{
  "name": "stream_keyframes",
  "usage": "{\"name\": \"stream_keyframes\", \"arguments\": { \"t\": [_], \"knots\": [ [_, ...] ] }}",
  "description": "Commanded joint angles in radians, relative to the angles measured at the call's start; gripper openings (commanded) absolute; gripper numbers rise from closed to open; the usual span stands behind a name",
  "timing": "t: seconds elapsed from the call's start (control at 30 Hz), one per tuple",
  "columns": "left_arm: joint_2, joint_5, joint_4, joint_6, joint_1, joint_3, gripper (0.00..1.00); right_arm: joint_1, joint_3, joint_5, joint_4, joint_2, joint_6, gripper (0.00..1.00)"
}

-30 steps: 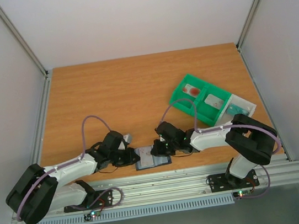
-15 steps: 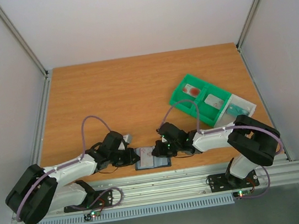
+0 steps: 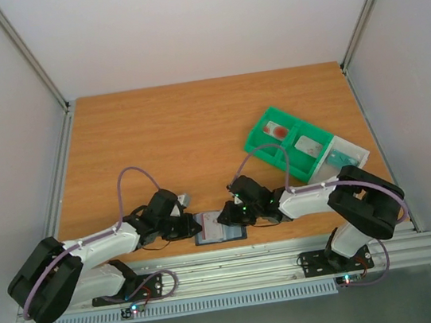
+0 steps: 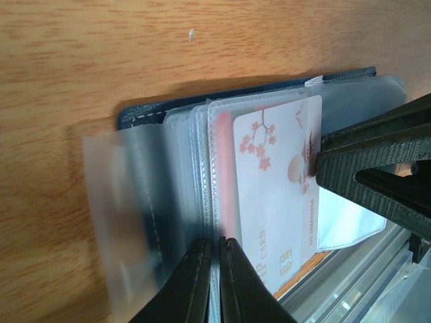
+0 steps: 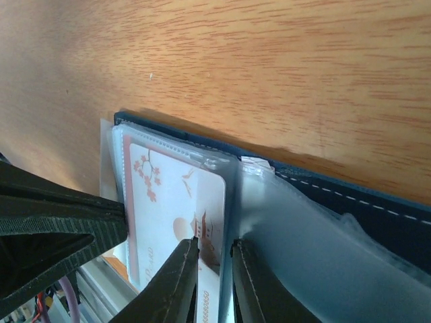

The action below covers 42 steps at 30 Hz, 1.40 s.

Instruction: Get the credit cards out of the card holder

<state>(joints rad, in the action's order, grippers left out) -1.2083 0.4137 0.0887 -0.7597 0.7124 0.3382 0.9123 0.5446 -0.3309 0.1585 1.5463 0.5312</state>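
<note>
The card [image 4: 276,182], printed with blossoms, sits in the topmost of the clear sleeves [image 4: 202,175] of the holder [image 3: 220,231], which lies open at the near edge of the tabletop [image 3: 195,132], about midway. My left pincer [image 4: 215,245] is clenched on the sleeves, pinning them. My right pincer [image 5: 214,245] straddles the card's edge, jaws slightly parted, not gripping. I take the step to be drawing this card out. Next I should close on it and slide it free of its sleeve.

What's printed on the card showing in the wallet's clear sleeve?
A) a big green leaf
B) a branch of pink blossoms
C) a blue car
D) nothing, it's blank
B: the card in the clear sleeve of the open card holder is white, with a thin branch of pink blossoms near its top.
</note>
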Motion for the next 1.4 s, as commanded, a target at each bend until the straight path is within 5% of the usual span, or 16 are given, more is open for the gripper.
{"name": "stream_keyframes", "arguments": {
  "t": [0.0, 0.17, 0.43, 1.37],
  "knots": [
    [0.007, -0.038, 0.012, -0.006, -0.002, -0.019, 0.07, -0.007, -0.009, -0.006, 0.034, 0.026, 0.007, 0.17],
    [0.010, -0.036, 0.013, -0.009, -0.003, -0.022, 0.07, -0.006, -0.012, -0.007, 0.047, 0.042, 0.010, 0.17],
    [0.018, -0.044, 0.017, -0.009, -0.003, -0.024, 0.07, -0.006, -0.021, 0.007, 0.037, 0.002, 0.006, 0.02],
    [0.041, -0.046, 0.046, -0.019, -0.002, -0.005, 0.10, -0.055, -0.003, 0.050, -0.233, -0.226, -0.049, 0.01]
  ]
}}
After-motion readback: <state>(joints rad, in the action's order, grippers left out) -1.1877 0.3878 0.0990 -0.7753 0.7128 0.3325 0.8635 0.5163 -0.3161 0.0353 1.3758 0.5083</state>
